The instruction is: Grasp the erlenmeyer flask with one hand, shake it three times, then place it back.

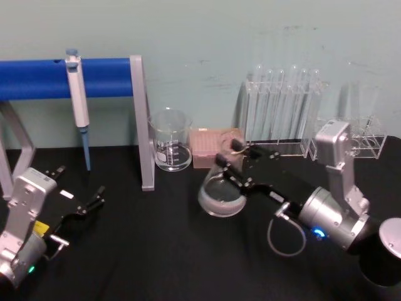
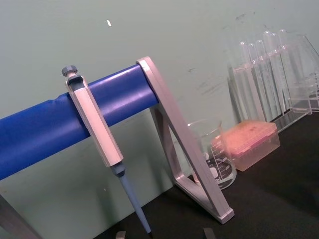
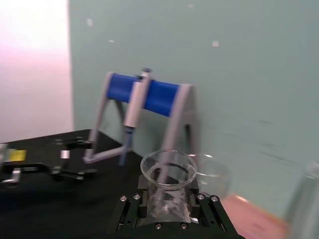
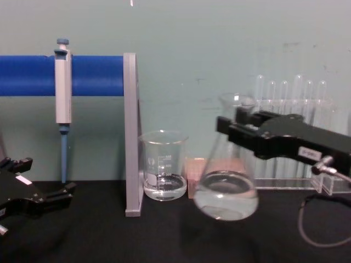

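The erlenmeyer flask (image 1: 220, 195) is clear glass with a little clear liquid in its wide base. It hangs tilted over the middle of the black table (image 1: 156, 251), its base (image 4: 226, 200) seemingly just off the surface. My right gripper (image 1: 233, 160) reaches in from the right and is shut on the flask's neck just below the flared rim (image 3: 168, 167). Its black fingers (image 3: 130, 209) sit on both sides of the neck, and in the chest view the right gripper (image 4: 237, 129) crosses the neck. My left gripper (image 1: 80, 185) rests open and empty at the near left (image 4: 41, 189).
A glass beaker (image 1: 170, 149) and a pink tip box (image 1: 212, 148) stand right behind the flask. A pipette (image 1: 78, 100) hangs on the blue-barred stand (image 1: 141, 119) at the left. Test-tube racks (image 1: 282, 113) line the back right. A cable loop (image 1: 285, 235) hangs under my right wrist.
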